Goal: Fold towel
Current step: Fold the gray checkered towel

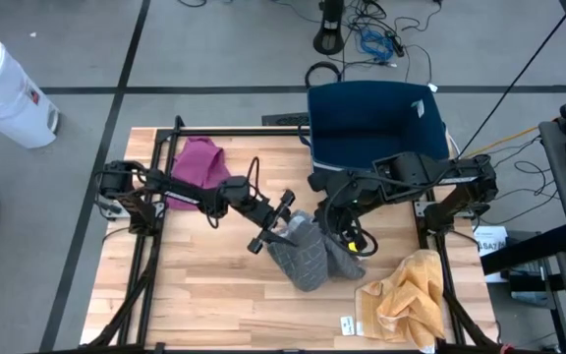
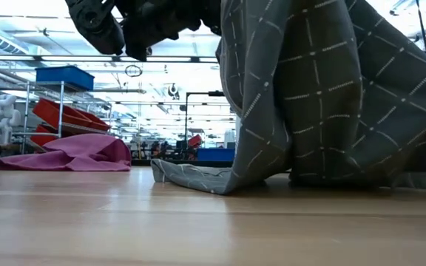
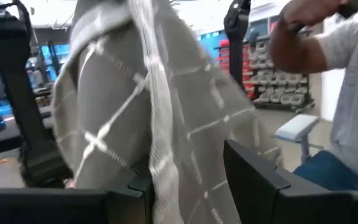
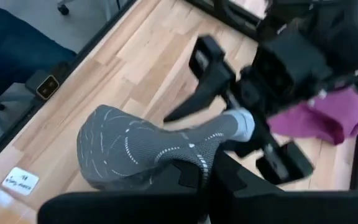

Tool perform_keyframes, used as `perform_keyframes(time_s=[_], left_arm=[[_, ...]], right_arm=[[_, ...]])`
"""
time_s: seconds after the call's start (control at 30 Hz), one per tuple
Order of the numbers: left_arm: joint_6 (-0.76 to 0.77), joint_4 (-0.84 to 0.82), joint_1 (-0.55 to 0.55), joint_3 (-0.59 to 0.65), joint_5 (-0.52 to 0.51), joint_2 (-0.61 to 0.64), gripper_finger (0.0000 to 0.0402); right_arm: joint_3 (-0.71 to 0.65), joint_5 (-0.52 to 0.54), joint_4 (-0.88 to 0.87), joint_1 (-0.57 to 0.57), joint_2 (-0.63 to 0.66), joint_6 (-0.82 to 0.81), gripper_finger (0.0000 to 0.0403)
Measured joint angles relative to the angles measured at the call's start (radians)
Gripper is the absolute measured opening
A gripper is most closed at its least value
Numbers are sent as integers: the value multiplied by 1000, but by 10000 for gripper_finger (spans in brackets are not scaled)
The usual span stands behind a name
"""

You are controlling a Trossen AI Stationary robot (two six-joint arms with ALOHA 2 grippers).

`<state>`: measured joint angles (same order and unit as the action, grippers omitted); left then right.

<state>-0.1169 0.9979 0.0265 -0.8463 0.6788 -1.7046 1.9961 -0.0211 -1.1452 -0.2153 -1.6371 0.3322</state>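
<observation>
High view: grey towel (image 1: 308, 254) mid-table, lifted between left gripper (image 1: 275, 228) and right gripper (image 1: 340, 234); low view: soft limp cloth draping onto wood table (image 2: 198, 229), best pinched at corners; wrist views: left half-open around a fold, right clamped tight on towel, person (image 3: 353, 93) beyond.

- The grey towel (image 2: 324, 89) runs off the low view's top and right edges, so the grip on it there is hidden.
- In the left wrist view the towel (image 3: 160, 112) is blurred and fills most of the picture, covering what lies behind.
- The person (image 3: 347, 93) there is cut off by the top and right edges.
- The right fingers (image 1: 345, 228) are buried in cloth in the high view.
- The yellow towel (image 1: 408, 300) reaches the bottom edge.
</observation>
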Motion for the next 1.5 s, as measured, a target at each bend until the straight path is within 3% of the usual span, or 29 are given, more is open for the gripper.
perform_keyframes(time_s=[0.43, 0.83, 1.13, 1.5], left_arm=[[-35, -66, -1, 0, 20, 0, 42], [-23, -76, -1, 0, 19, 0, 39], [-21, -132, -1, 1, 19, 0, 39], [13, -281, 31, 1, 7, 0, 39]], right_arm=[[10, 130, 49, -1, 95, 47, 0], [11, 156, 166, 0, 249, 99, 0], [11, 261, 92, 0, 328, 63, 0], [11, 282, 33, 0, 381, 18, 0]])
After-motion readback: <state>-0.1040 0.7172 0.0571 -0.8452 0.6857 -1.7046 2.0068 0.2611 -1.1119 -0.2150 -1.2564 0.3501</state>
